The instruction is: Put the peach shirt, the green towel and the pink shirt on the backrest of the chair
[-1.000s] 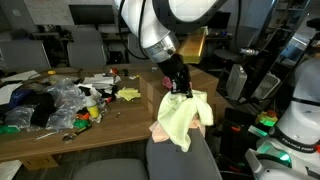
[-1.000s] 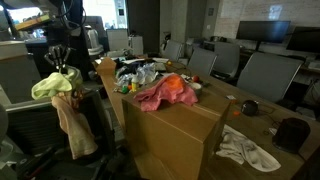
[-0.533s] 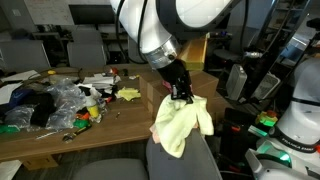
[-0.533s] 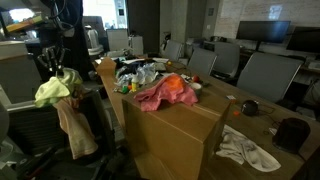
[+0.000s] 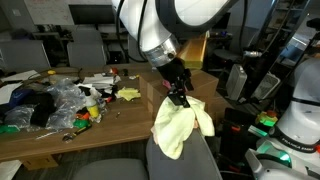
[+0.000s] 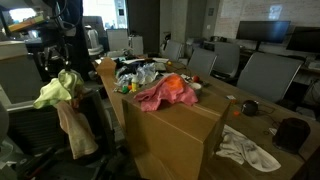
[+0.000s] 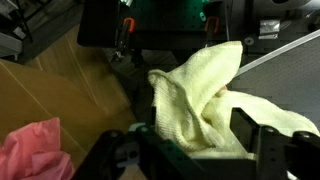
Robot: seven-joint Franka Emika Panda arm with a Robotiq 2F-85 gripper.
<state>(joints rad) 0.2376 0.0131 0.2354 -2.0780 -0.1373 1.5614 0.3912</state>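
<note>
Overhead, the pincer [image 5: 180, 97] releases the green towel [image 5: 181, 127] above the chair [image 5: 185, 160]; no writing is legible.

One green towel [image 5: 181, 128], one pink shirt [image 6: 165, 94], one chair [image 5: 185, 165].

In both exterior views the towel [image 5: 181, 126] drapes over the top of the chair backrest [image 5: 185, 160], with the hand [image 5: 178, 97] directly above it at twelve o'clock. Another garment [image 6: 72, 125] hangs on the backrest beneath the towel. A shirt [image 6: 165, 93] lies on the box [image 6: 175, 135], at three o'clock from the chair. Behind stands the cluttered worktop [image 5: 60, 135].
</note>
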